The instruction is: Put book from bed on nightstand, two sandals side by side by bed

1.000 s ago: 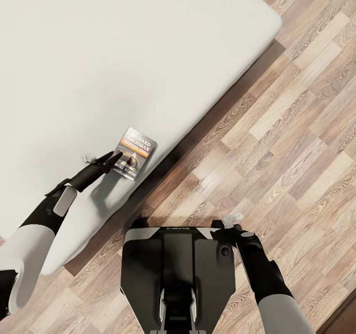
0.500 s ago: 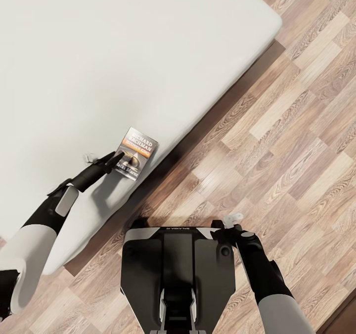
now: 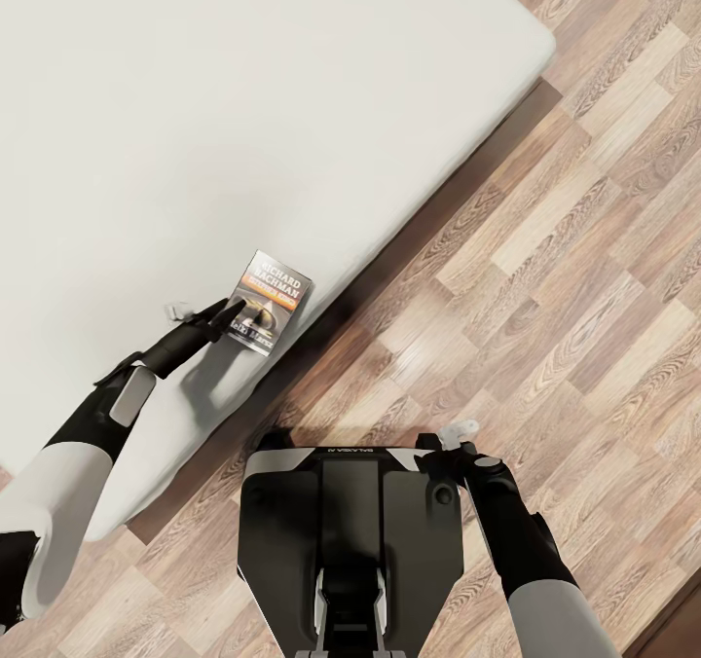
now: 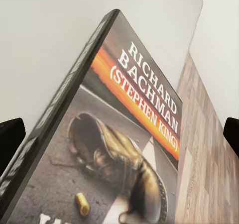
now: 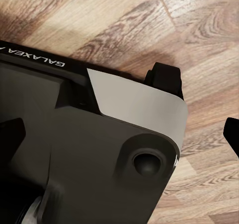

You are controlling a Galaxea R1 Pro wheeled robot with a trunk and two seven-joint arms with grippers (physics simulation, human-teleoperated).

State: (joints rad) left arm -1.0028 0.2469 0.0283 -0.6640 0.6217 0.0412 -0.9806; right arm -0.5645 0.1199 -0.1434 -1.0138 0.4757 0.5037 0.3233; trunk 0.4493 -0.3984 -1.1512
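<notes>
Over the last second the left gripper (image 3: pixel 230 313) has crept a touch further onto the book (image 3: pixel 266 302), jaws spread apart and straddling its near edge in the wrist view, so I'd guess the grab is about to happen. The right gripper (image 3: pixel 450 451) hangs by the robot's base (image 3: pixel 350 512), also apart. The book lies flat near the edge of the bed (image 3: pixel 195 132); beyond is wood plank floor (image 3: pixel 545 278).

A floor of wood-grain planks in mixed light and brown tones (image 3: pixel 545 278) fills the room's open area. The planks run diagonally across the head view.
</notes>
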